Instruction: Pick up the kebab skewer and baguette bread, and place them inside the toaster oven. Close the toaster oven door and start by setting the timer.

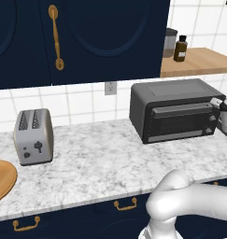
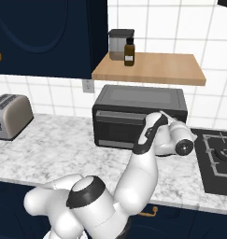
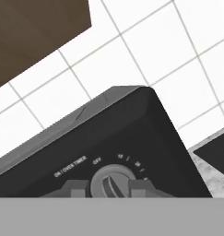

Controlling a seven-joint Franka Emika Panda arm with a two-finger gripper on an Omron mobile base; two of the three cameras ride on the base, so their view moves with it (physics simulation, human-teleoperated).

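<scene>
Gripping the timer knob [image 3: 110, 183], hand [image 3: 110, 188] clenched at the toaster oven [image 1: 175, 112] right side

Open marble counter [image 1: 101, 163] lies between silver toaster [image 1: 33, 136] and toaster oven [image 1: 173, 109]

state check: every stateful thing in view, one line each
toaster oven door: closed
timer knob: gripped between the fingertips, pointer near OFF
gripper: shut on the timer knob
two-slot toaster: slots empty, lever up
upper cabinet door: closed
brown bottle: upright on the wooden shelf, capped
</scene>
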